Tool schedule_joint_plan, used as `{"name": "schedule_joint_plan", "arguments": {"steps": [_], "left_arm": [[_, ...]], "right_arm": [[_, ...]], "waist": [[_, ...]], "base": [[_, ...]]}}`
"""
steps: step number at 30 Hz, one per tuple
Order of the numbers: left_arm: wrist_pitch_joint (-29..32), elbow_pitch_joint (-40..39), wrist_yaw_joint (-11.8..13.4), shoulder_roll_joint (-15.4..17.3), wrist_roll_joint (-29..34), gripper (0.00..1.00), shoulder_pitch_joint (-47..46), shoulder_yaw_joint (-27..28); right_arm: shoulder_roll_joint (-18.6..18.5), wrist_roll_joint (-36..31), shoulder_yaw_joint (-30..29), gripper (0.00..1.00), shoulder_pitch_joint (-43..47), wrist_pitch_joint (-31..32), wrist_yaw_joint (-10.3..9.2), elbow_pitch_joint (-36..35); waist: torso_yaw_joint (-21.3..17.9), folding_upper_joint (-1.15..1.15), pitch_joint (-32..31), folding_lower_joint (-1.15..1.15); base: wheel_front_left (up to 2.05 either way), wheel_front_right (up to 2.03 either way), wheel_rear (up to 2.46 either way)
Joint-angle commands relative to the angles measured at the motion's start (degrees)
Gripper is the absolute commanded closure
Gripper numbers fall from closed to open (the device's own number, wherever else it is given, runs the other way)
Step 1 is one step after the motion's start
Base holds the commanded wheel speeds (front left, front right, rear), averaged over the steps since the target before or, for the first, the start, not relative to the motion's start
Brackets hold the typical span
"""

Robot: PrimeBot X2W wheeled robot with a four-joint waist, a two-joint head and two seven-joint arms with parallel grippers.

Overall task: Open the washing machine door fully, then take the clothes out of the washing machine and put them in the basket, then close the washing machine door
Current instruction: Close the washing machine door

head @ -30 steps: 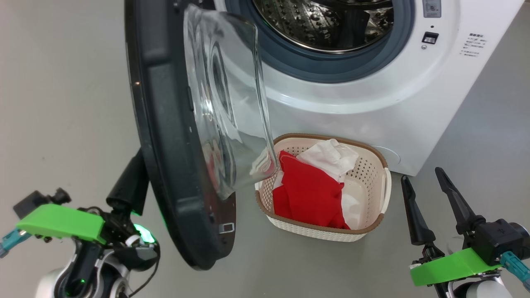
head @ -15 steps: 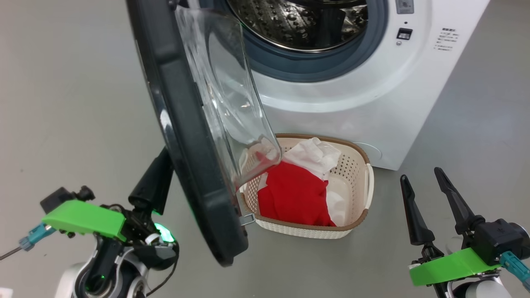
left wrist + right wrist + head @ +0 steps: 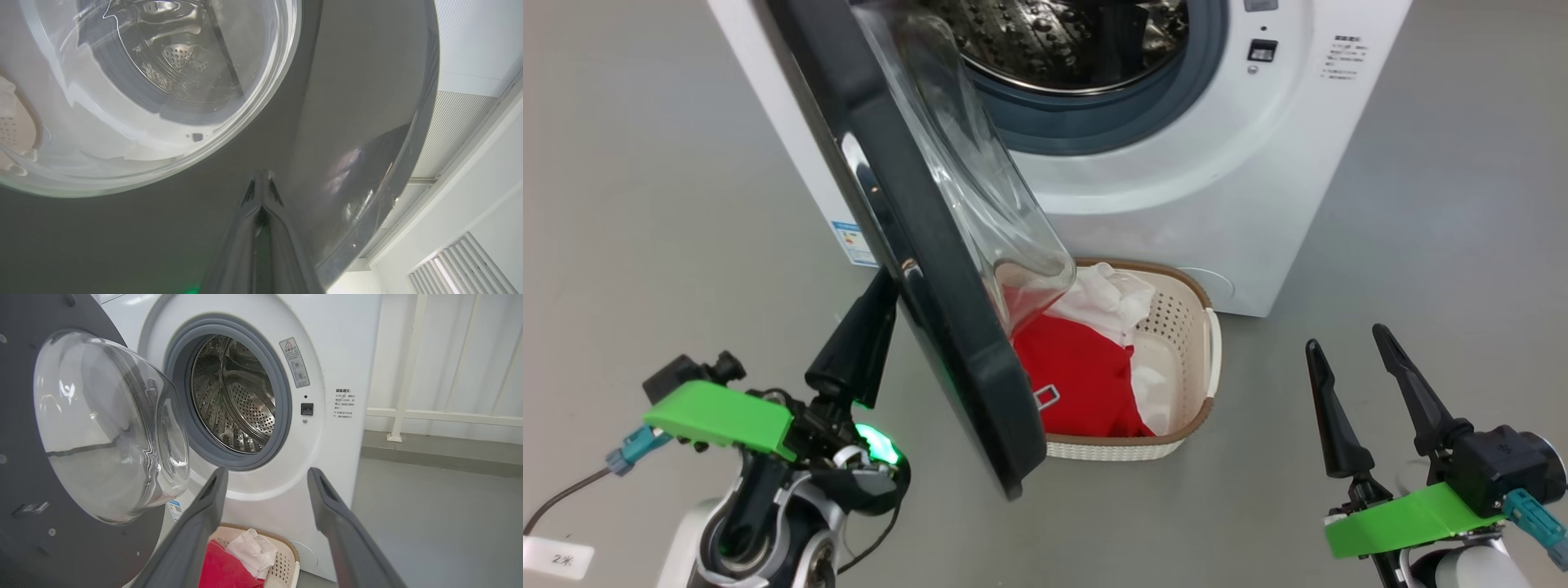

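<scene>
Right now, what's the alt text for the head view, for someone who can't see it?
The washing machine door stands partly open before the white washing machine, the left gripper, fingers shut, at its outer face. Below it the basket holds red and white clothes; the right gripper hangs open at lower right.

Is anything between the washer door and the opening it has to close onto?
Nothing visible. The gap between the washing machine door and the drum opening is clear; the basket sits on the floor, apparently below the door's lower edge.
</scene>
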Motion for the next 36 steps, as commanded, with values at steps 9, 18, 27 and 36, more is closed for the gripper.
{"name": "schedule_joint_plan", "arguments": {"steps": [9,18,27,36], "left_arm": [[-1.4,1.0,-2.8,0.6,-3.5,1.00,-5.8,-1.0],[-2.4,2.2,-4.5,0.6,-5.1,1.00,-8.8,-2.5],[-3.6,4.7,-6.8,0.6,-5.8,1.00,-13.7,-3.3],[-4.7,8.9,-9.3,0.6,-5.5,1.00,-18.7,-3.4]], "right_arm": [[-0.2,0.5,1.9,0.00,-2.9,-0.4,0.28,-1.0],[-0.2,0.6,2.2,0.00,-3.6,-0.4,0.28,-0.8],[-0.2,1.0,2.6,0.00,-4.7,-0.4,0.28,-0.6],[-0.2,1.1,3.0,0.00,-5.5,-0.4,0.28,-0.9]], "waist": [[-4.4,0.00,2.0,0.00],[-7.6,0.00,3.1,0.00],[-11.1,0.00,5.0,0.00],[-14.6,0.00,7.2,0.00]], "base": [[0.00,0.00,0.00],[0.00,0.00,0.00],[0.00,0.00,0.00],[0.00,0.00,0.00]]}}
